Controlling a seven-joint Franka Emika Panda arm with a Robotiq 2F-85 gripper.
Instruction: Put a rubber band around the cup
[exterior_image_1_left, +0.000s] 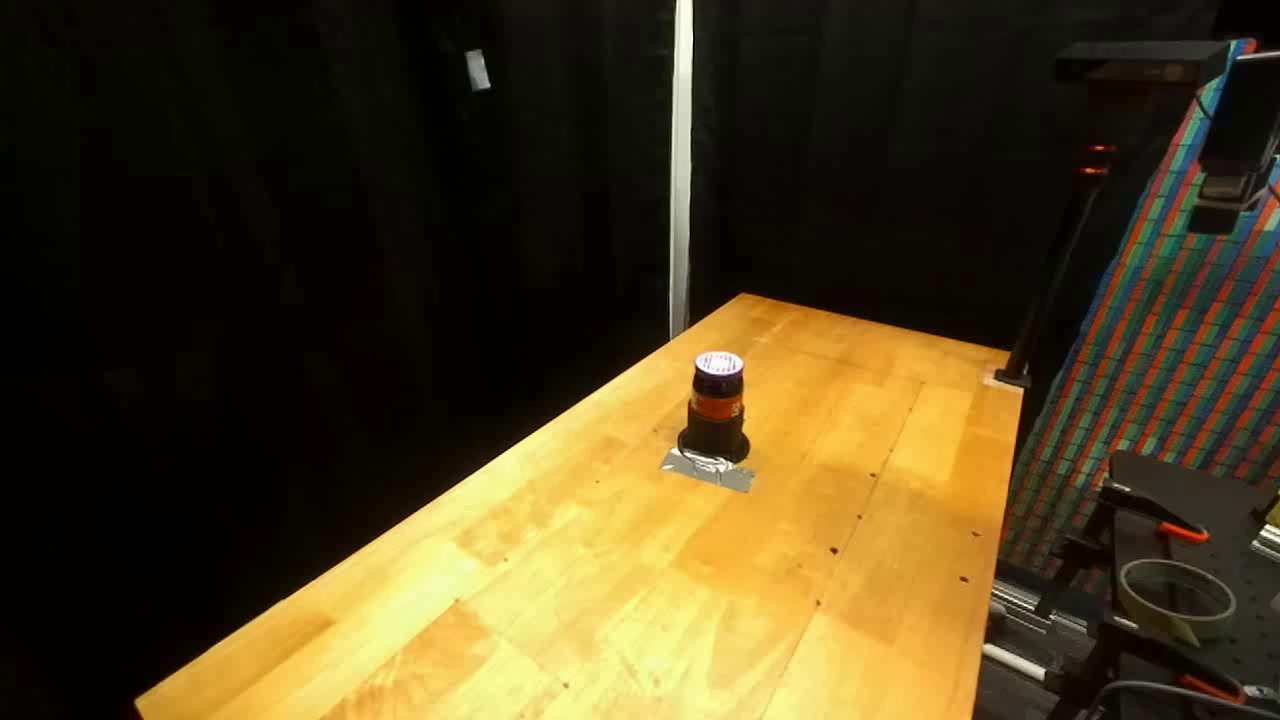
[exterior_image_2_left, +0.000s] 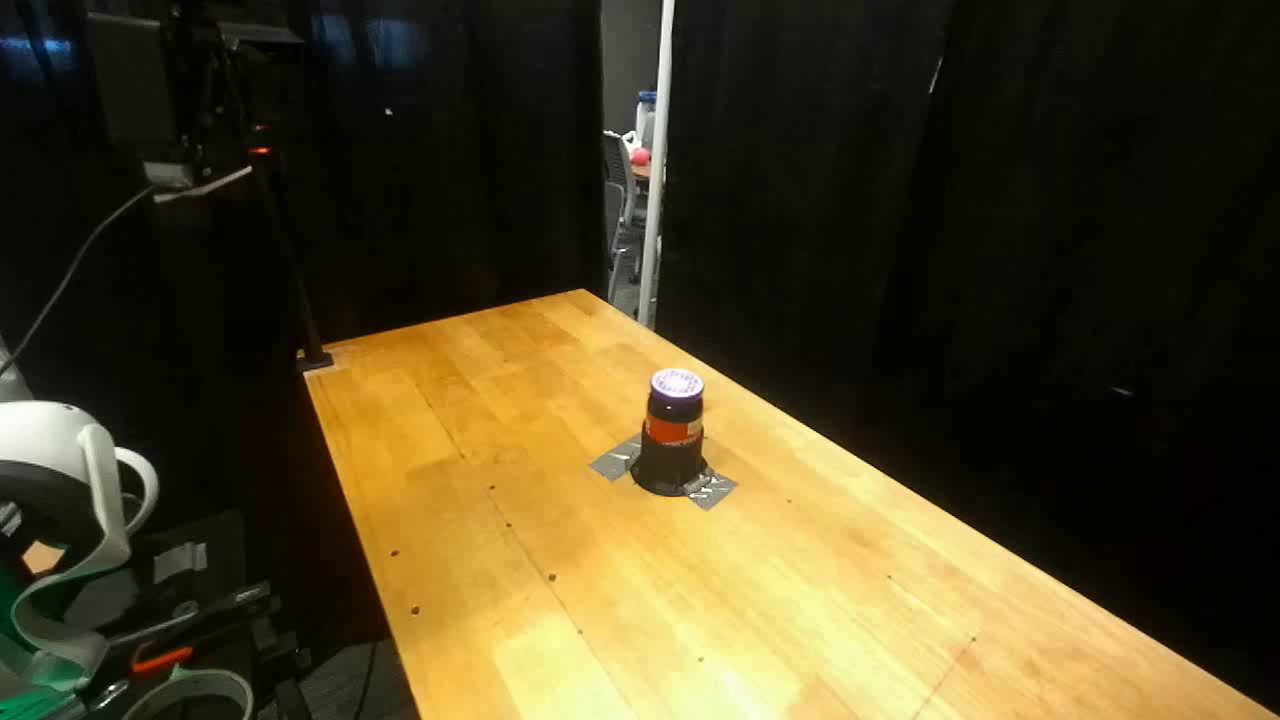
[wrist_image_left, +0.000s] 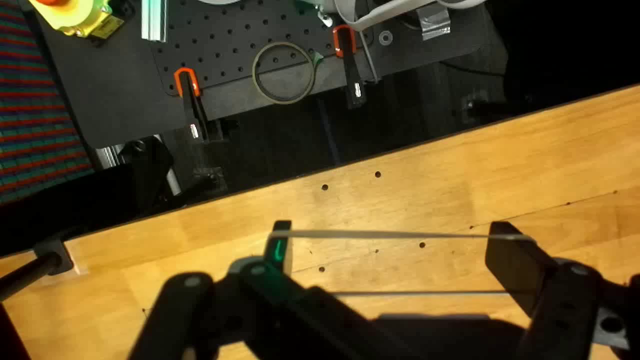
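Observation:
The cup (exterior_image_1_left: 718, 408) stands upright on the wooden table, with a pale patterned top, a dark body and an orange-red band. Its lower end sits in a dark flanged base; it also shows in an exterior view (exterior_image_2_left: 674, 430). No band shows around it. My gripper (wrist_image_left: 394, 229) is open in the wrist view, its fingers wide apart. A pale rubber band (wrist_image_left: 380, 234) is stretched around both fingers in two near-parallel strands. The gripper is over the table near its edge, away from the cup. The cup is out of the wrist view.
Grey tape (exterior_image_1_left: 708, 471) lies at the base on the wooden table (exterior_image_1_left: 600, 580). A dark post (exterior_image_2_left: 290, 250) stands at a table corner. Beyond the edge, a black side table (wrist_image_left: 125, 105) holds a tape roll (wrist_image_left: 257, 75) and orange-tipped clamps (wrist_image_left: 187, 95). Black curtains (exterior_image_1_left: 300, 250) hang behind.

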